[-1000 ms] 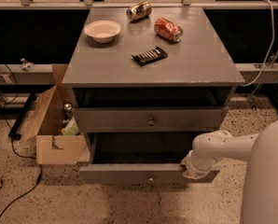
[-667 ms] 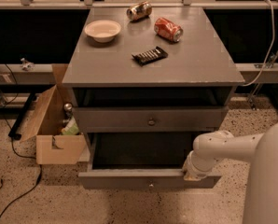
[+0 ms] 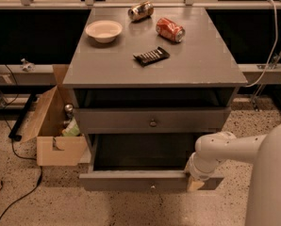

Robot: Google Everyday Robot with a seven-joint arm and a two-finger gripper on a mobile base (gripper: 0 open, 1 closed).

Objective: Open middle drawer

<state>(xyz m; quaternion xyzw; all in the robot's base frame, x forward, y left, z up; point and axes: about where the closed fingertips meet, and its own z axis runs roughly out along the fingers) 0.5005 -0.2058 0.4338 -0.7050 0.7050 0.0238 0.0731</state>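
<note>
The gripper (image 3: 195, 183) is resting against the right end of the middle drawer (image 3: 140, 179) front; it is spread wide. Compared with a second ago, this drawer is standing about as far out of the bench (image 3: 107, 65), the gripper slightly higher. Above and left of the gripper, the upper drawer (image 3: 112, 120) is staying shut.

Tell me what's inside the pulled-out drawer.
The middle drawer shows a dark interior, no visible contents; its rear hides under the drawer above. The gripper is at its front right.
</note>
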